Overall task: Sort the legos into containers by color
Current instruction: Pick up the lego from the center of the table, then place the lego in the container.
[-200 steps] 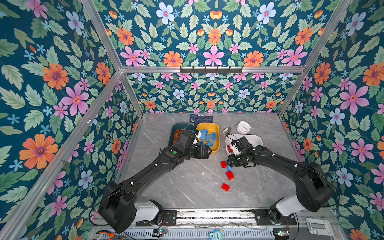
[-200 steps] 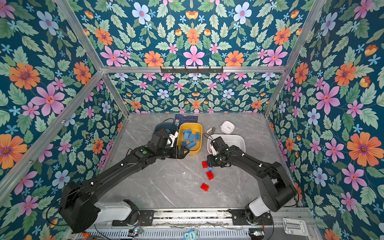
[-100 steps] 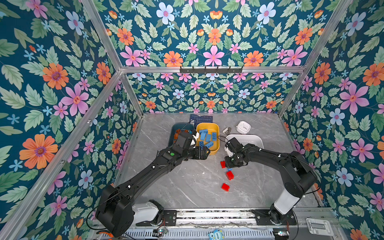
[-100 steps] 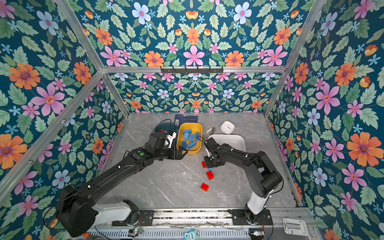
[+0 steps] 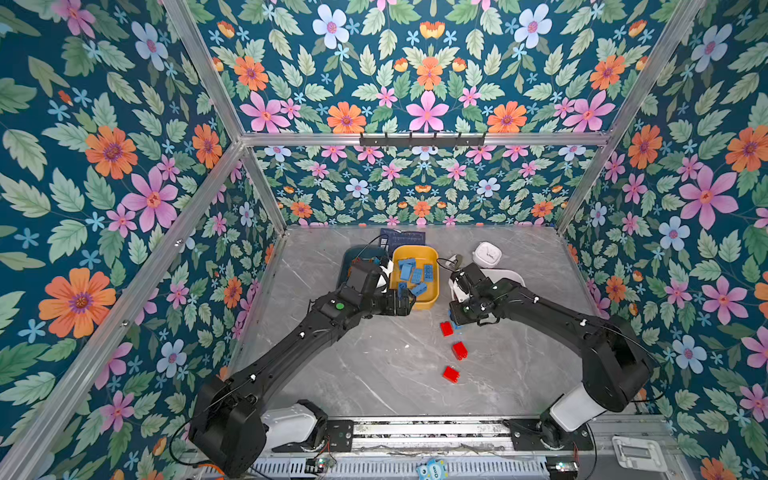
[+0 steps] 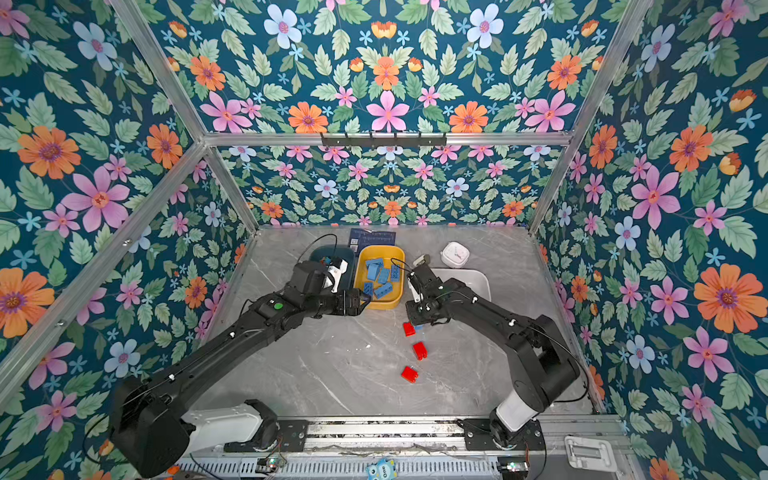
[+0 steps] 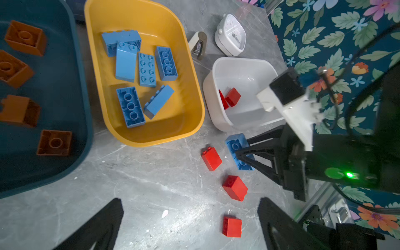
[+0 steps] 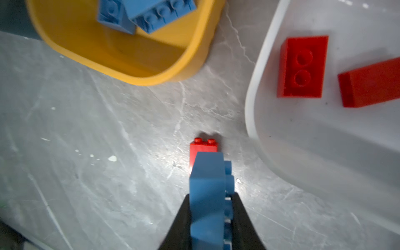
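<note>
Right wrist view: right hand [image 8: 211, 201] pinches a light blue lego [image 8: 206, 173] beside a red lego [image 8: 203, 148], best lifted clear, then carried to the yellow tub [image 5: 424, 304] at eleven o'clock in a top view.

left container [image 7: 65, 86], middle container [image 7: 179, 112], right container [image 7: 249, 71] stand in a row; loose legos [image 7: 234, 187] lie before the right one.

Brown bricks [image 7: 54, 142] sit in the teal tub [image 7: 86, 121], blue bricks [image 7: 147, 69] in the yellow tub [image 7: 200, 108], two red ones [image 7: 232, 97] in the white tub [image 7: 218, 121]. Right hand [image 7: 241, 154] is clamped on a blue brick [image 7: 234, 145], right beside three loose red bricks [image 7: 234, 187] on the tabletop [image 7: 151, 184]. Left hand [image 7: 189, 203] gapes wide.
</note>
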`<state>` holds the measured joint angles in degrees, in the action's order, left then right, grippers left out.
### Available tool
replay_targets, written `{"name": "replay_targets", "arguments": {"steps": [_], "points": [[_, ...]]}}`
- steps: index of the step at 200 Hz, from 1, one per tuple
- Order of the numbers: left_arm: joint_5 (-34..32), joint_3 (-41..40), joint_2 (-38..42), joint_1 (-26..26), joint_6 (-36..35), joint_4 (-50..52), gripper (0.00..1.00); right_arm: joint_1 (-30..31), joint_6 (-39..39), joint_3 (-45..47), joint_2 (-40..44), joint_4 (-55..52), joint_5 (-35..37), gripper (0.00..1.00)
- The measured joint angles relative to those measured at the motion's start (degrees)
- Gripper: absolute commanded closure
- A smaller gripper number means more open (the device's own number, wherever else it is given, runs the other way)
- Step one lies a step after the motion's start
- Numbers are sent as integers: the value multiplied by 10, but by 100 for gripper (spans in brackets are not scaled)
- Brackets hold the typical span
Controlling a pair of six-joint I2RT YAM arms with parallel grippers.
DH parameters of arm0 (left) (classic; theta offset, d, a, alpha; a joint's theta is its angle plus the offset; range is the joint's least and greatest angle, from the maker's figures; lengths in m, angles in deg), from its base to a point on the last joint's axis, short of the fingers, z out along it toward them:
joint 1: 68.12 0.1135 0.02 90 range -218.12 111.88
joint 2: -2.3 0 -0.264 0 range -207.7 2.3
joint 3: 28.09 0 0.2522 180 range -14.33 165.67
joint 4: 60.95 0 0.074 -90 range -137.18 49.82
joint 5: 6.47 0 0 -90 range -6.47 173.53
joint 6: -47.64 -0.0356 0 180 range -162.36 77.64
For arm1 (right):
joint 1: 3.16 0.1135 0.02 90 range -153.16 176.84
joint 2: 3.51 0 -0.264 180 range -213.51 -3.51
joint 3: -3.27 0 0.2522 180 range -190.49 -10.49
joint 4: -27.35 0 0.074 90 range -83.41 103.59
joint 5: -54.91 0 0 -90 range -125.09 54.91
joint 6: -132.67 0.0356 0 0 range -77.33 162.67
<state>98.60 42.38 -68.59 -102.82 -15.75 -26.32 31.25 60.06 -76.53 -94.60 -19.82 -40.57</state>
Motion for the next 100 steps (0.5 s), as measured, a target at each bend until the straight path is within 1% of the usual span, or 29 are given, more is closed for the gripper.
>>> {"name": "replay_targets", "arguments": {"steps": [32,100], "points": [[-2,5,12,13,-12,6,0,0,-7,-64,-15,-2,-21,78],[11,-10,31,54,-14,6,0,-1,-21,-256,-199,12,-59,77]]}}
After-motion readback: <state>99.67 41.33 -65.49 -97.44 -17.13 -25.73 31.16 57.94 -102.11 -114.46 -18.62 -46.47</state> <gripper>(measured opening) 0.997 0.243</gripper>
